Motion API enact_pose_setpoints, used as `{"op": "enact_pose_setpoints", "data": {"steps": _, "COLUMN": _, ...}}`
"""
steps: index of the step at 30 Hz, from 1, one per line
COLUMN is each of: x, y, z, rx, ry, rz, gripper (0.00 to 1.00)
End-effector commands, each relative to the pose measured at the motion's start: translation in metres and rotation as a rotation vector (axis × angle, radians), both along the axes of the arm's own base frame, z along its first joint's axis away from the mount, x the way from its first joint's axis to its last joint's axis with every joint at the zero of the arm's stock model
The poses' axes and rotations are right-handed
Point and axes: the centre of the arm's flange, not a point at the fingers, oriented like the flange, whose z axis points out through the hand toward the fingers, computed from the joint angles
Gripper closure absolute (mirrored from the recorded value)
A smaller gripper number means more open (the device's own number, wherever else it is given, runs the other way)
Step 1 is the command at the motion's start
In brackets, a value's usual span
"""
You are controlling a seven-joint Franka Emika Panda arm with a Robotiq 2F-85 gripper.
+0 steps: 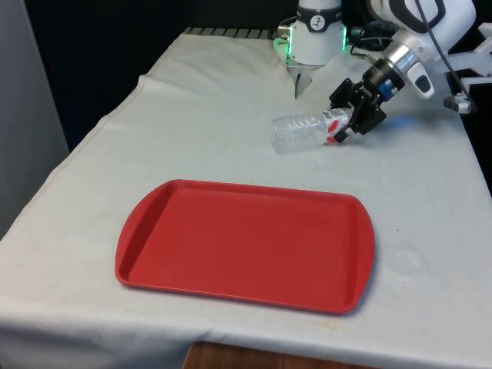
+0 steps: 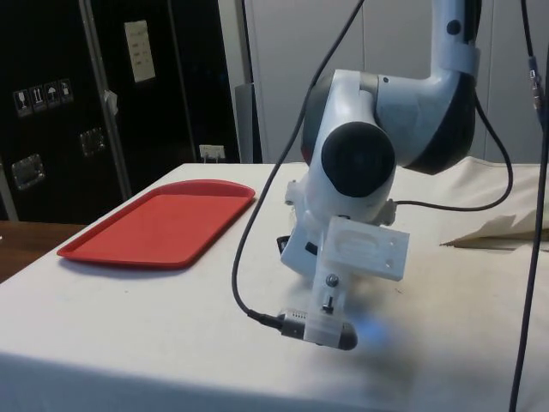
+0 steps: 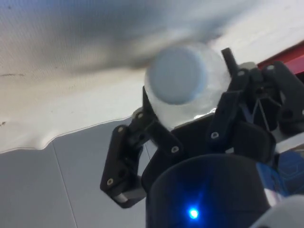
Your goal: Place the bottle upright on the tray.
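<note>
- The red tray (image 1: 246, 244) lies flat on the white cloth (image 1: 192, 115), close to the near edge of the table in the front view.
- Nothing sits inside the tray; its red floor is bare from rim to rim.
- In the side view the tray (image 2: 159, 223) shows past the arm (image 2: 369, 172), close to the table's far edge.
- Farther back on the table is the bottle (image 1: 307, 129). It is clear plastic with a red and white label near its neck.
- The bottle lies on its side, not standing up. Its bottom end points toward the front view's left and its cap end points toward the gripper.
- I cannot tell if the bottle rests on the cloth or hangs just above it.
- The bottle has nothing in it.
- The bottle is well apart from the tray, behind the tray's far rim.
- The black gripper (image 1: 355, 117) pinches the bottle near its cap end, with one finger on each side.
- In the wrist view the bottle (image 3: 183, 85) shows end-on, its round cap facing out, and the black fingers (image 3: 159, 135) press against its sides.
- The gripper (image 3: 190, 118) is low over the table and reaches in from the front view's right.
- A bit of red from the tray (image 3: 285, 54) peeks out behind the fingers in the wrist view.
</note>
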Motion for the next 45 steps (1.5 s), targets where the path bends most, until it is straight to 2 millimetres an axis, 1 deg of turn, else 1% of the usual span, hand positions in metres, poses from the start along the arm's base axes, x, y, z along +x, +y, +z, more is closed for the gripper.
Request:
{"op": "enact_pose_setpoints", "data": {"steps": 1, "x": 0.002, "y": 0.000, "z": 0.000, "rx": 0.009, "ry": -0.004, "rz": 0.005, "gripper": 0.44}}
{"op": "enact_pose_setpoints", "data": {"steps": 4, "x": 0.001, "y": 0.000, "z": 0.001, "rx": -0.001, "ry": -0.002, "rz": 0.000, "gripper": 0.62}}
{"op": "enact_pose_setpoints", "data": {"steps": 5, "x": 0.002, "y": 0.000, "z": 0.000, "rx": 0.009, "ry": -0.006, "rz": 0.004, "gripper": 0.62}}
{"op": "enact_pose_setpoints", "data": {"steps": 8, "x": 0.002, "y": 0.000, "z": -0.001, "rx": 0.008, "ry": -0.005, "rz": 0.005, "gripper": 0.76}}
{"op": "enact_pose_setpoints", "data": {"steps": 9, "x": 0.002, "y": 0.000, "z": 0.000, "rx": 0.008, "ry": -0.006, "rz": 0.005, "gripper": 0.84}}
{"op": "enact_pose_setpoints", "data": {"steps": 12, "x": 0.002, "y": 0.000, "z": 0.000, "rx": 0.008, "ry": -0.007, "rz": 0.006, "gripper": 0.95}}
{"op": "enact_pose_setpoints", "data": {"steps": 14, "x": 0.004, "y": -0.001, "z": 0.005, "rx": 0.006, "ry": -0.010, "rz": 0.001, "gripper": 1.00}}
{"op": "enact_pose_setpoints", "data": {"steps": 15, "x": 0.003, "y": -0.001, "z": 0.005, "rx": -0.007, "ry": -0.012, "rz": 0.000, "gripper": 1.00}}
{"op": "enact_pose_setpoints", "data": {"steps": 21, "x": 0.013, "y": -0.004, "z": 0.022, "rx": 0.011, "ry": -0.022, "rz": -0.017, "gripper": 1.00}}
{"op": "enact_pose_setpoints", "data": {"steps": 22, "x": 0.012, "y": -0.003, "z": 0.019, "rx": 0.001, "ry": -0.028, "rz": -0.013, "gripper": 1.00}}
{"op": "enact_pose_setpoints", "data": {"steps": 25, "x": 0.017, "y": -0.005, "z": 0.033, "rx": 0.011, "ry": -0.025, "rz": -0.028, "gripper": 1.00}}
{"op": "enact_pose_setpoints", "data": {"steps": 26, "x": 0.017, "y": -0.005, "z": 0.033, "rx": 0.011, "ry": -0.025, "rz": -0.028, "gripper": 1.00}}
{"op": "enact_pose_setpoints", "data": {"steps": 29, "x": 0.022, "y": -0.007, "z": 0.044, "rx": 0.012, "ry": -0.031, "rz": -0.039, "gripper": 1.00}}
{"op": "enact_pose_setpoints", "data": {"steps": 30, "x": 0.023, "y": -0.007, "z": 0.046, "rx": 0.011, "ry": -0.032, "rz": -0.041, "gripper": 1.00}}
{"op": "enact_pose_setpoints", "data": {"steps": 31, "x": 0.022, "y": -0.006, "z": 0.044, "rx": 0.001, "ry": -0.037, "rz": -0.038, "gripper": 1.00}}
{"op": "enact_pose_setpoints", "data": {"steps": 34, "x": 0.027, "y": -0.008, "z": 0.057, "rx": 0.012, "ry": -0.037, "rz": -0.051, "gripper": 1.00}}
{"op": "enact_pose_setpoints", "data": {"steps": 39, "x": 0.033, "y": -0.009, "z": 0.068, "rx": 0.014, "ry": -0.042, "rz": -0.064, "gripper": 1.00}}
{"op": "enact_pose_setpoints", "data": {"steps": 40, "x": 0.032, "y": -0.008, "z": 0.067, "rx": 0.003, "ry": -0.048, "rz": -0.061, "gripper": 1.00}}
{"op": "enact_pose_setpoints", "data": {"steps": 45, "x": 0.040, "y": -0.010, "z": 0.081, "rx": 0.022, "ry": -0.049, "rz": -0.080, "gripper": 1.00}}
